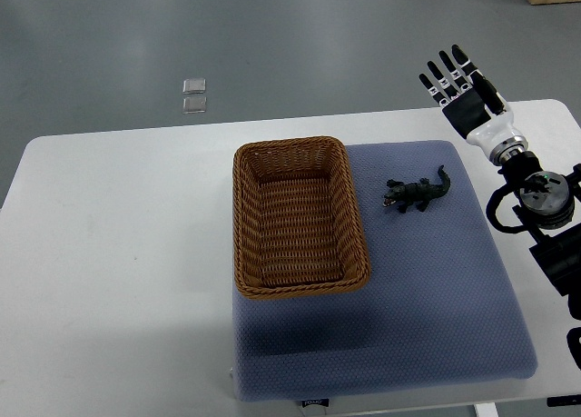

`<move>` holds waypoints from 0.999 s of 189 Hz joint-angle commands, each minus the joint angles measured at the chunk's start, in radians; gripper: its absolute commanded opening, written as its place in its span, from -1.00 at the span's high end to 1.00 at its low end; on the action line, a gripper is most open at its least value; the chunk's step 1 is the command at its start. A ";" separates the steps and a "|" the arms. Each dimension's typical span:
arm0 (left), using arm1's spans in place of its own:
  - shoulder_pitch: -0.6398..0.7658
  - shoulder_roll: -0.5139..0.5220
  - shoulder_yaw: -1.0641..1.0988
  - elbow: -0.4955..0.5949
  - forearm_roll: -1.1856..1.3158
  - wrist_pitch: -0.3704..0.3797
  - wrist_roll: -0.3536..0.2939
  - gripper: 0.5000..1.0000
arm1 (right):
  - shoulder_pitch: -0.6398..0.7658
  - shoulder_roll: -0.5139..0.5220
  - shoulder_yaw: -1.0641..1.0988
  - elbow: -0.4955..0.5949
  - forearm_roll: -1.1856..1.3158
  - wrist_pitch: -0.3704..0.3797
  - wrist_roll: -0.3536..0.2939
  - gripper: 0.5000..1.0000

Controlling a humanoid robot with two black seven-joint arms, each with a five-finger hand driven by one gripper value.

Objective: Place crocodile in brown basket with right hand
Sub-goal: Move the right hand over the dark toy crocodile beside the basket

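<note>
While held up with fingers spread wide and gripping nothing, black-and-white robot right hand (461, 94) at 1 o'clock of the small dark-green toy crocodile (416, 193), well apart. Crocodile flat on the soft grey-blue mat (436, 299), near the brown woven basket (243, 217), at its 3 o'clock, not touching. All on the white surface (118, 253).
</note>
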 commanded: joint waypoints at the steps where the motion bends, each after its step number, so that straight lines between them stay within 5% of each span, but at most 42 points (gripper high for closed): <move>1: 0.000 0.000 -0.002 0.000 0.000 0.000 0.000 -1.00 | 0.000 0.000 0.001 0.000 0.000 0.000 0.000 -0.72; 56: 0.003 0.000 -0.008 0.002 -0.002 0.006 -0.001 -1.00 | 0.002 -0.003 -0.006 0.005 -0.017 0.006 0.000 -0.72; 94: 0.003 0.000 -0.008 0.005 -0.002 0.009 -0.001 -1.00 | 0.043 -0.013 -0.073 0.012 -0.273 0.045 -0.001 -0.71; 127: 0.003 0.000 -0.008 0.005 -0.002 0.009 -0.001 -1.00 | 0.120 -0.124 -0.222 0.046 -0.678 0.091 -0.006 -0.71; 189: 0.004 0.000 -0.008 -0.006 0.000 0.005 -0.001 -1.00 | 0.295 -0.422 -0.556 0.331 -1.331 0.206 -0.061 -0.72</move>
